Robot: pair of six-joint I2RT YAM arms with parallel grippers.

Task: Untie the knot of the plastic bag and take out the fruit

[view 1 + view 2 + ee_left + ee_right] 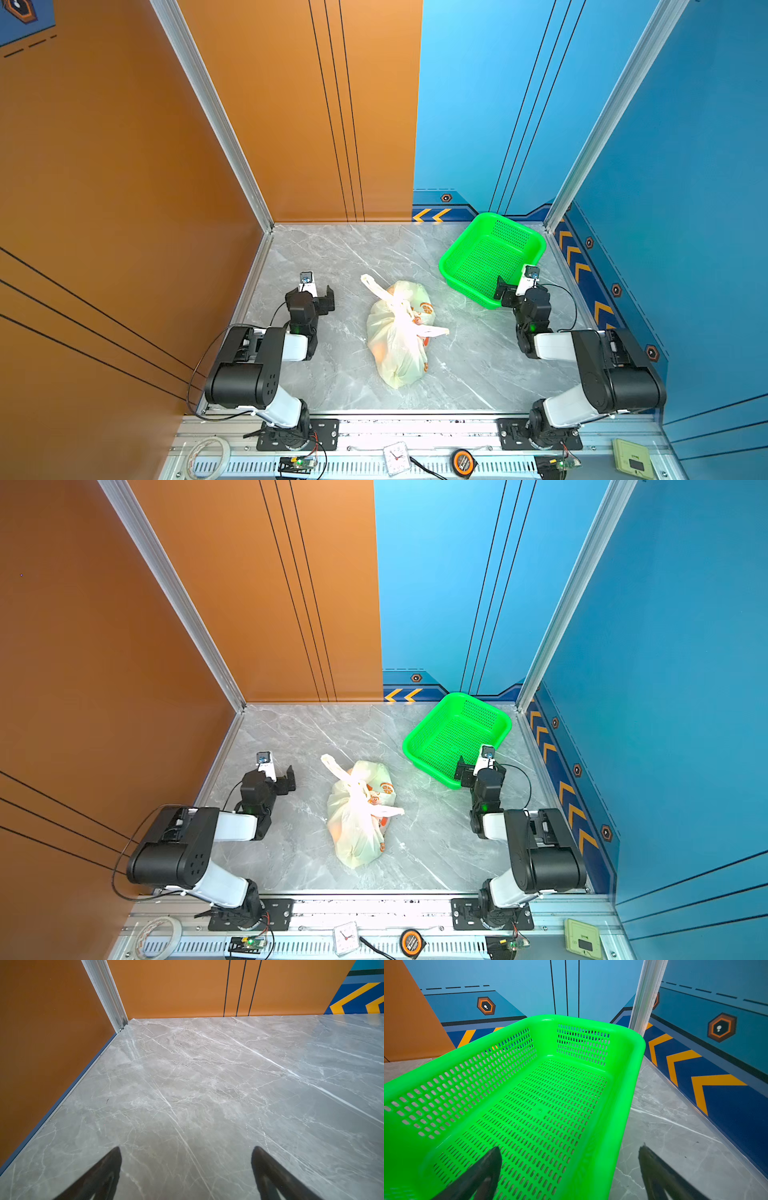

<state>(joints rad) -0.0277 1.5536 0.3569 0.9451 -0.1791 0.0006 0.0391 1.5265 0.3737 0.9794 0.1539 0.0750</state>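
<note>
The plastic bag (397,345) (357,825) lies tied in the middle of the marble table, in both top views. Its knot (404,309) (360,788) sits on the upper part, with one strap end pointing to the far left and one to the right. Fruit (379,351) (336,831) shows through the film only as an orange blur. My left gripper (320,291) (280,773) (187,1148) hangs open left of the bag, over bare table. My right gripper (515,282) (473,762) (570,1148) is open too, straddling a side rim of the green basket (446,266) (409,746) (633,1064).
The green basket holds nothing and stands at the back right by the blue wall. Orange walls close off the left and the left half of the back. On the front rail lie a tape roll (208,457), a small clock (397,457) and a tape measure (462,460).
</note>
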